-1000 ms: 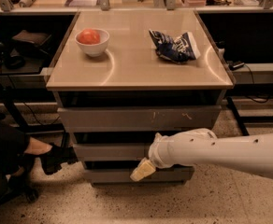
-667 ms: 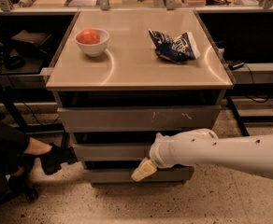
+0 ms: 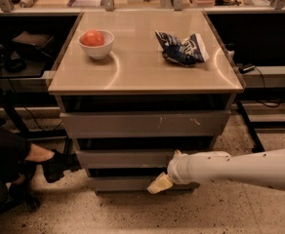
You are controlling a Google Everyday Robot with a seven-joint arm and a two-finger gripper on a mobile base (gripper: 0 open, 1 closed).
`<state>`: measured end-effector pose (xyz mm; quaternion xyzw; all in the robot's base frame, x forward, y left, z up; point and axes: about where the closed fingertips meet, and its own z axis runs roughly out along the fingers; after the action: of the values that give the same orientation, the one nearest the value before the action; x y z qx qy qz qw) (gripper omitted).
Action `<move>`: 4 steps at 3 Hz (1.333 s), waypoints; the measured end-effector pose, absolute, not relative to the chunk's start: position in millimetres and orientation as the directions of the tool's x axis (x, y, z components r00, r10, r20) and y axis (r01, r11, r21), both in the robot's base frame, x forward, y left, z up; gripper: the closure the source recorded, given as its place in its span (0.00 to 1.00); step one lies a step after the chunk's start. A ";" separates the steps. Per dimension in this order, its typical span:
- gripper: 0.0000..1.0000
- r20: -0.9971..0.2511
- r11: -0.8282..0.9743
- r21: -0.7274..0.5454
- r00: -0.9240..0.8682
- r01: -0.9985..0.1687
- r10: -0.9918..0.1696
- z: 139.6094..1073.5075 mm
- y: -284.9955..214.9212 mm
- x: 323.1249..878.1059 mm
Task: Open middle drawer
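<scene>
The cabinet has three grey drawer fronts under a tan top (image 3: 142, 77). The middle drawer (image 3: 118, 158) is a wide shallow plain front, with a dark gap above it. Above it is the taller scratched front (image 3: 132, 124). Below it is the narrowest front (image 3: 118, 183). My gripper (image 3: 159, 184), pale yellow at its tip, is low at the cabinet's right-centre. It lies in front of the bottom front, just under the middle drawer's lower edge. My white arm (image 3: 230, 168) reaches in from the right.
A white bowl with a red fruit (image 3: 96, 43) and a crumpled blue chip bag (image 3: 181, 48) lie on the cabinet top. A person's foot in a black shoe (image 3: 57, 164) is at the left of the cabinet. Dark shelving flanks both sides.
My gripper and wrist have shifted slightly to the right and down. The drawers have not visibly moved.
</scene>
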<state>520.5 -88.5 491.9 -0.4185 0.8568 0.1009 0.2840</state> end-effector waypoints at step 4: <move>0.00 -0.503 0.698 -0.205 -0.538 -0.686 -0.676 465.1 -142.6 516.5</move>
<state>516.5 -142.6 465.1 -0.3884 0.8769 0.0085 0.2831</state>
